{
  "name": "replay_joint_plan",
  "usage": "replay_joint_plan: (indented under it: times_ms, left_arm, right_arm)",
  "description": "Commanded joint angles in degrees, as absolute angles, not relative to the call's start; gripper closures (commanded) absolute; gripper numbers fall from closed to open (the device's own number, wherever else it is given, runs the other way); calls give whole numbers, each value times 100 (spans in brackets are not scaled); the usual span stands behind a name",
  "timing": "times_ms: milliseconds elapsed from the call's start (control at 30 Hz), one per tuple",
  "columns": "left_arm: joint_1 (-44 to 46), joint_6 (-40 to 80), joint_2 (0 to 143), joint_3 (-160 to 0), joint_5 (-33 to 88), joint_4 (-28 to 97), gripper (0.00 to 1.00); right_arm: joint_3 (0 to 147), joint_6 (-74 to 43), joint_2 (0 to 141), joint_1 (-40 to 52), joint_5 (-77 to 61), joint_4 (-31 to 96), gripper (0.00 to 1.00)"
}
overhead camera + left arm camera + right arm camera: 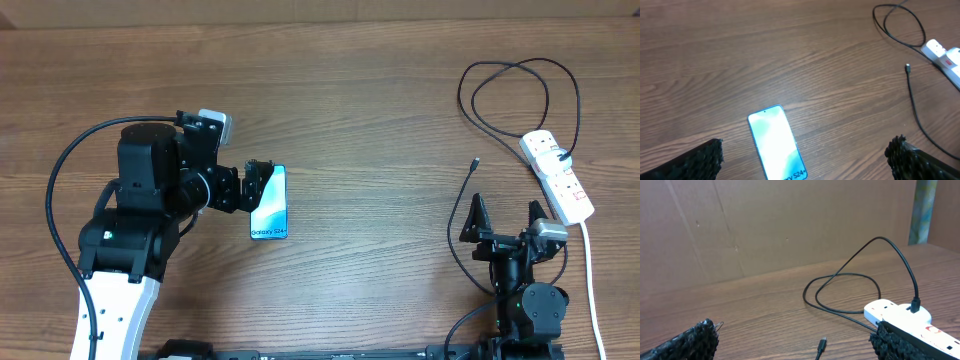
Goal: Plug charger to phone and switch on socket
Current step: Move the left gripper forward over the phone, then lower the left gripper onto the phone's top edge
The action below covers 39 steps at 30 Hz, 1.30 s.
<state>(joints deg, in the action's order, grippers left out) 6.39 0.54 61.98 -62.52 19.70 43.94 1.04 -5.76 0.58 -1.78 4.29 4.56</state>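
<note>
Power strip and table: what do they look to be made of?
The power strip looks like moulded white plastic, smooth and slightly glossy, with rounded edges. The table shows brown wood grain with a matte finish; whether it is solid wood, veneer or laminate cannot be told.

The overhead view looks straight down on the whole table (350, 90). The left wrist view tilts down, close above the phone (776, 142); the right wrist view sits low, facing the socket (895, 312). All 3 show the charger (475, 162).
</note>
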Motion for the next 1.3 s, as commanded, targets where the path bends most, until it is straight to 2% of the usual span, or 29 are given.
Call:
replay_joint_plan:
  times_ms: [0,433,733,1033,1267]
  left_arm:
    - [679,134,6259,-6423,2300,4462,0]
    - [703,390,6353,-6563,1837,4593,0]
    - [1229,696,7284,-7959,681,5658,0]
    - [1730,2023,8490,-8353,-489,6543,0]
    - [1894,3085,9380,-8350,-582,6591,0]
  right_arm:
    - [45,-552,16,-189,419,438,0]
    - [45,-552,16,-189,419,438,0]
    - [45,-552,16,-189,419,438,0]
    - [45,-552,16,-189,419,438,0]
    - [45,-552,16,-189,419,438,0]
